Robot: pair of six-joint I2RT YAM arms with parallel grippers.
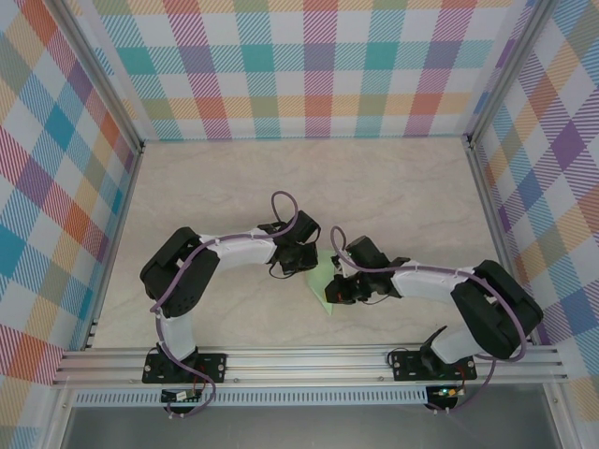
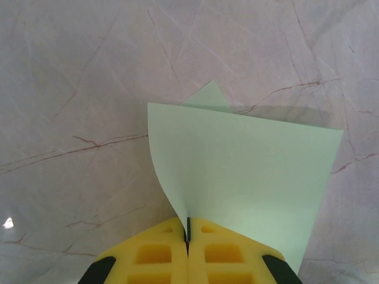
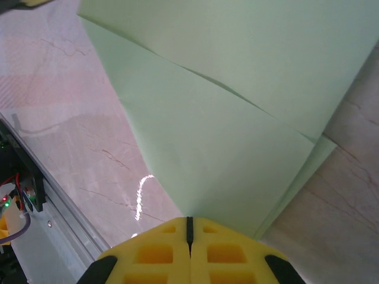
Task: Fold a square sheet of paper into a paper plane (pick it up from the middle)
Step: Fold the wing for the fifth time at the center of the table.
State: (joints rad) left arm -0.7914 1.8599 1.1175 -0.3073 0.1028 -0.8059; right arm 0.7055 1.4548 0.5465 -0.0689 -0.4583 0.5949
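Left claw point(image 1: 307, 265) and right claw point(image 1: 339, 288) sit close together over the table point(image 1: 234, 187). The square sheet of paper point(image 1: 325, 286) lies between them, with the left claw at its 11 o'clock.

Left wrist: the jaws are pinched shut on the sheet's edge at 6 o'clock, and the sheet curls up toward 12.

Right wrist: the jaws are closed, seemingly on a folded corner at 6 o'clock.

The sheet looks light, floppy and easily creased, so edge pinches probably suit it.

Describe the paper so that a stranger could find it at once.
Start at the marble table, near its front edge, mid-width. The paper is there, pinched by the left gripper and the right gripper: thin, folded, the one plain mint-green thing.
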